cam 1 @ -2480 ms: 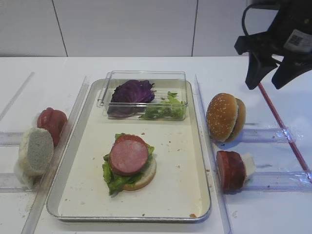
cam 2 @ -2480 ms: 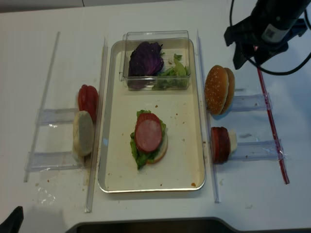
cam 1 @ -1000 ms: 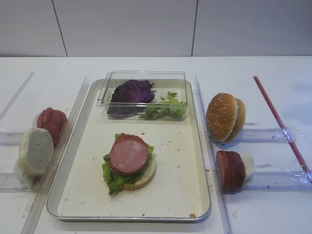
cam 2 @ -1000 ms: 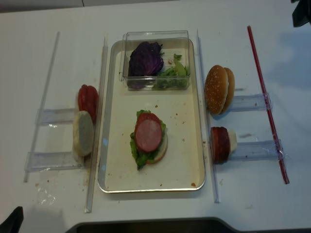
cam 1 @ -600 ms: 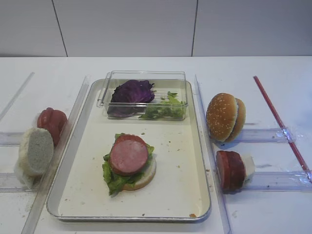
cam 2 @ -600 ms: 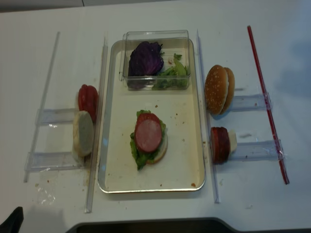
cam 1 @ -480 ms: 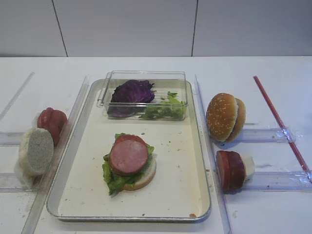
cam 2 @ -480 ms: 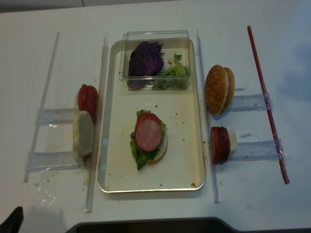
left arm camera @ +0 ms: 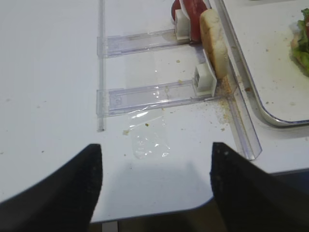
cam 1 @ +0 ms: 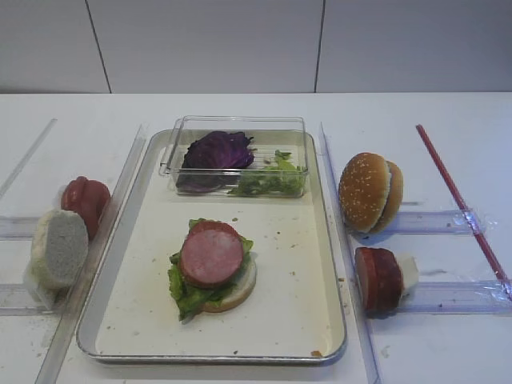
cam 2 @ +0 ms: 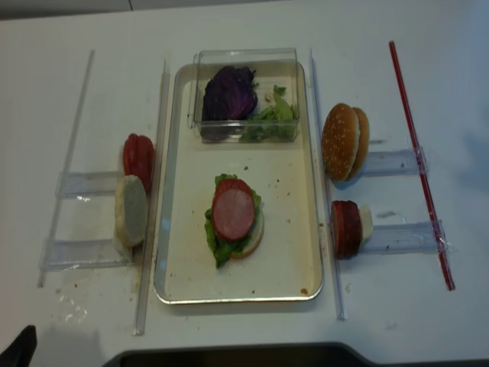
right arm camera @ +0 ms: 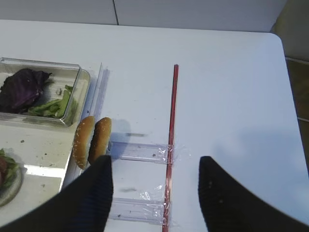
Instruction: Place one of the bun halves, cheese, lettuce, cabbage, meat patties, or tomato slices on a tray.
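Note:
The silvery tray (cam 1: 298, 276) (cam 2: 289, 237) lies mid-table. On it a pale bun half carries lettuce and a pink meat patty (cam 1: 211, 257) (cam 2: 234, 214). Two sesame bun halves (cam 1: 368, 192) (right arm camera: 91, 141) stand on edge right of the tray, with meat patties (cam 1: 378, 278) in front of them. Left of the tray stand tomato slices (cam 1: 84, 200) (left arm camera: 192, 10) and a pale bun half (cam 1: 58, 246) (left arm camera: 213, 41). My right gripper (right arm camera: 155, 159) hangs open and empty, high over the table right of the buns. My left gripper (left arm camera: 155, 145) is open and empty over the front left corner. No cheese is clearly visible.
A clear plastic box (cam 1: 232, 128) at the tray's back holds purple cabbage (cam 1: 218, 150) and lettuce (cam 1: 268, 182). Clear plastic racks (cam 1: 444, 220) and rails (cam 1: 342, 232) flank the tray. A red strip (cam 1: 460, 200) (right arm camera: 171, 135) runs along the right. The table's front edge (left arm camera: 193, 209) is close.
The right arm, in view at the upper right earlier, has drawn back out of both high views. The food has not moved.

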Robot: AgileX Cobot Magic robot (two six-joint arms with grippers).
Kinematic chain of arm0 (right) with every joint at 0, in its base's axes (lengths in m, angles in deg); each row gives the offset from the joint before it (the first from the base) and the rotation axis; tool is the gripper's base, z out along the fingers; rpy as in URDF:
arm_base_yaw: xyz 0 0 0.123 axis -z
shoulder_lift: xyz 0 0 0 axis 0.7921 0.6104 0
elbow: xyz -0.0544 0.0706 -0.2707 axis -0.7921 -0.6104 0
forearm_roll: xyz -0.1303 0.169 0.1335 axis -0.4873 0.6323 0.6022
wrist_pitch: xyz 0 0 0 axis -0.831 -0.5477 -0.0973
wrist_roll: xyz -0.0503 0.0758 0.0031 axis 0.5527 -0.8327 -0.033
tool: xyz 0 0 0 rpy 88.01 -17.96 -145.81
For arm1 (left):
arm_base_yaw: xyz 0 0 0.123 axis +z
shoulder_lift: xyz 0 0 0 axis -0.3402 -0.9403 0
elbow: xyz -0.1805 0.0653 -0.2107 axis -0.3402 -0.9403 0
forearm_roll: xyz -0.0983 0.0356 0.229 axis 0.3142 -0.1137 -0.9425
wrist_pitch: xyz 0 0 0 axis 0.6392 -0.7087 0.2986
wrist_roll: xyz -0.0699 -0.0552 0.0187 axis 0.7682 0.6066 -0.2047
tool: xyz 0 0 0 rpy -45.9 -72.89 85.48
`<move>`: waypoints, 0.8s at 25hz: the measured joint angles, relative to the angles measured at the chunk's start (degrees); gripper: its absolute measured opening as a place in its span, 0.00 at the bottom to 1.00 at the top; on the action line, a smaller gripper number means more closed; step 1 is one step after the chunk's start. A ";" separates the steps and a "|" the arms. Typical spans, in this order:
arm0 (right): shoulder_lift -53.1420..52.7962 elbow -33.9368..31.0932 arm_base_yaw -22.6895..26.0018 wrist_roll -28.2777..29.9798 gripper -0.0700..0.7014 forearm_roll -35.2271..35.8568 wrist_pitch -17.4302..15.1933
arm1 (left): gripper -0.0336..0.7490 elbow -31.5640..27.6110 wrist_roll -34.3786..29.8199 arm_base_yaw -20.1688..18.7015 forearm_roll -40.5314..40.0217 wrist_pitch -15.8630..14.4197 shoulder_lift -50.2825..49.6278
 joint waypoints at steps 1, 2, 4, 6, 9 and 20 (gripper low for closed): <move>-0.92 -1.09 0.00 0.00 0.64 -0.30 0.00 | 0.60 0.00 0.00 0.00 0.00 0.00 0.00; -2.00 -2.40 0.00 0.00 0.64 -0.56 0.00 | 0.60 0.00 0.00 0.00 0.00 0.00 0.00; -4.13 -5.20 0.00 0.00 0.64 -1.26 -0.09 | 0.60 0.00 0.00 0.00 0.00 0.00 0.00; -6.19 -8.68 0.00 0.00 0.64 -1.53 -0.09 | 0.60 0.00 0.00 0.00 0.00 0.00 0.00; -9.66 -13.58 0.00 0.00 0.64 -1.63 -0.09 | 0.60 0.00 0.00 0.00 0.00 0.00 0.00; -24.22 -27.19 0.00 -0.19 0.64 -1.75 0.02 | 0.60 0.00 0.00 0.00 0.00 0.00 0.00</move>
